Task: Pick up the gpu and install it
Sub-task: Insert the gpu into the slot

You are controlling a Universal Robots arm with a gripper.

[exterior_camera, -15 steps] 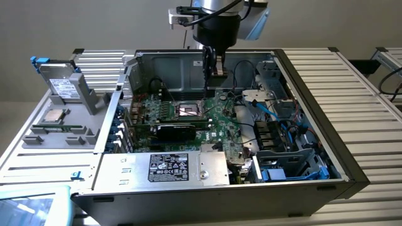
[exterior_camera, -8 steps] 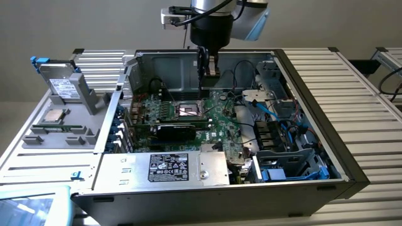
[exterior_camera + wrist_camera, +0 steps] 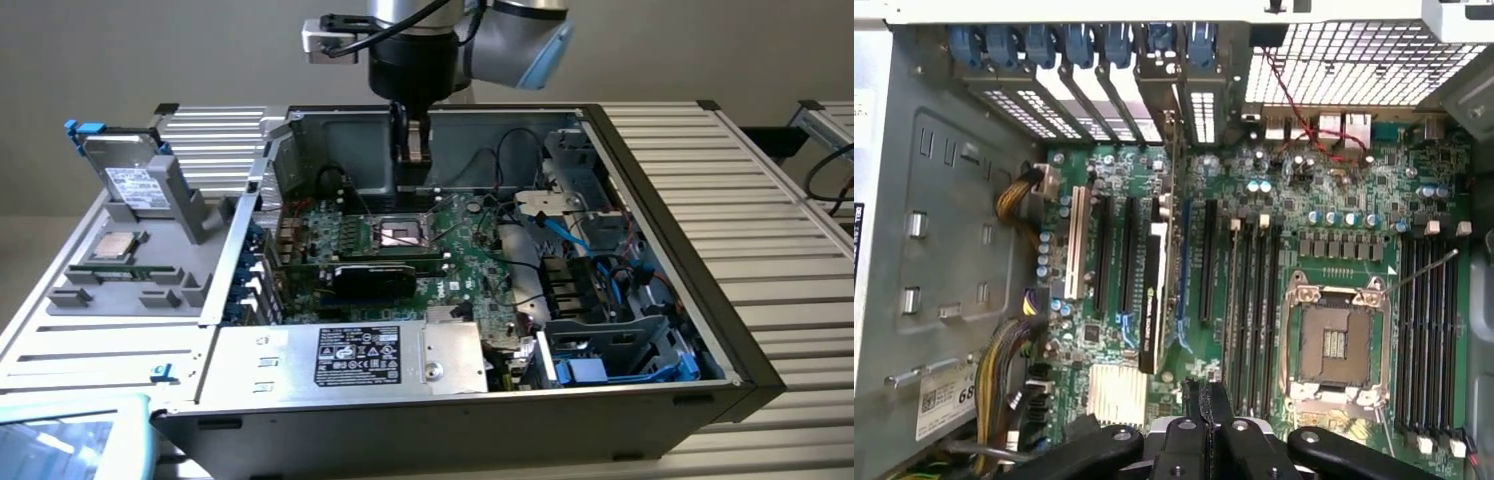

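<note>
1 gpu (image 3: 1154, 290) standing on edge in a motherboard (image 3: 1334, 250) slot, stiff, light, fragile, best held by its board edges or bracket; gripper (image 3: 1204, 420) closed, empty, above the open computer case (image 3: 667, 300).

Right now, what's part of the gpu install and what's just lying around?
Job: gpu, standing on edge in a motherboard slot; gripper, jaws shut and empty, above the board.
Lying about: grey drive; square silver chip on the grey tray.
</note>
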